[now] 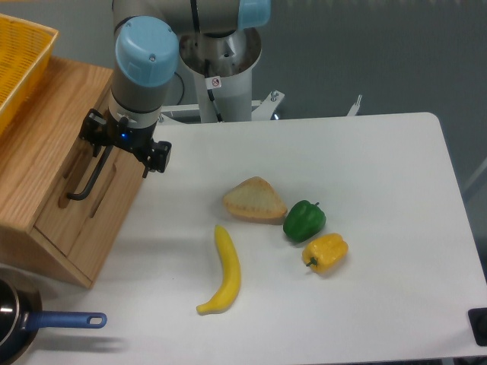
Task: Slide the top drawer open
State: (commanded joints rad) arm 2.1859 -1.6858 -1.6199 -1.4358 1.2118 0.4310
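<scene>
One claw, black, set at the upper end of the bar handle; fingers spread, not pinching. One top drawer, light oak, grooved at the front, directly under and left of the claw, with one thin black metal handle. To the claw's right on the white tabletop: one curved yellow banana, one crusty bread wedge, two glossy peppers, green and yellow.
</scene>
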